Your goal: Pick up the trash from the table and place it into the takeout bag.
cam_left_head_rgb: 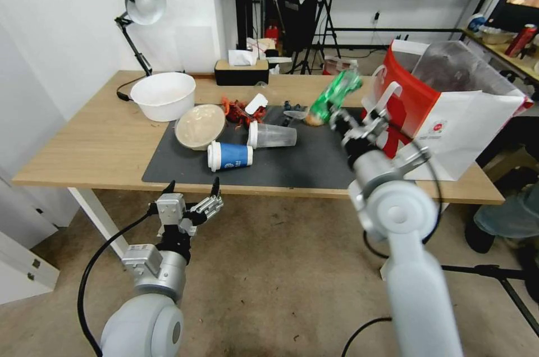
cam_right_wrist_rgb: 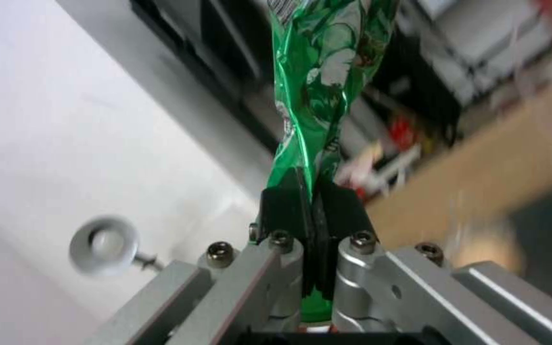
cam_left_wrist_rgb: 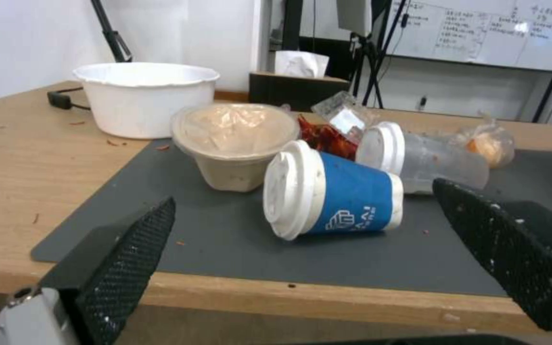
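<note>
The right end effector pinched the green wrapper above the surface. It looked ready to carry it to the bag. The left end effector hung spread.

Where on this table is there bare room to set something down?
Bare wood lies left of the grey mat, in front of the white bowl. The mat's near strip, right of the blue paper cup, is free. Crowded: mat's far half, around beige bowl and clear plastic cup.

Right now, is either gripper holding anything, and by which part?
The right gripper pinches the crushed green wrapper by its flattened lower end, lifted over the mat. The left gripper is open and empty.
</note>
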